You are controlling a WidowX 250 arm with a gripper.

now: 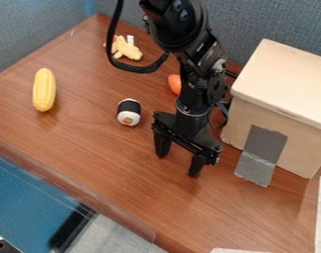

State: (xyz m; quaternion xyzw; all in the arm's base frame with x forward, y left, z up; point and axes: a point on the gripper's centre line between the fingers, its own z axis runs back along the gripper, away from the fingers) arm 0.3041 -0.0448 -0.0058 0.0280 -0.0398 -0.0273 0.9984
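Hanging near the wooden box (281,81), tool (179,164) spread apart, sushi toy (129,112) farther off, corn (44,90) farthest, arm (201,59) partly hiding orange object (174,84)

My gripper (179,164) over brown tabletop (116,168), fingers spread, pointing down, nothing between them. Black-and-white toy (129,112) near me, apart. Orange object (175,84) partly behind my arm. Yellow corn (44,89) well apart; pale yellow toy (127,49) toward far edge. Wooden box (289,84) beside me, grey tape (261,150) running from front onto tabletop.
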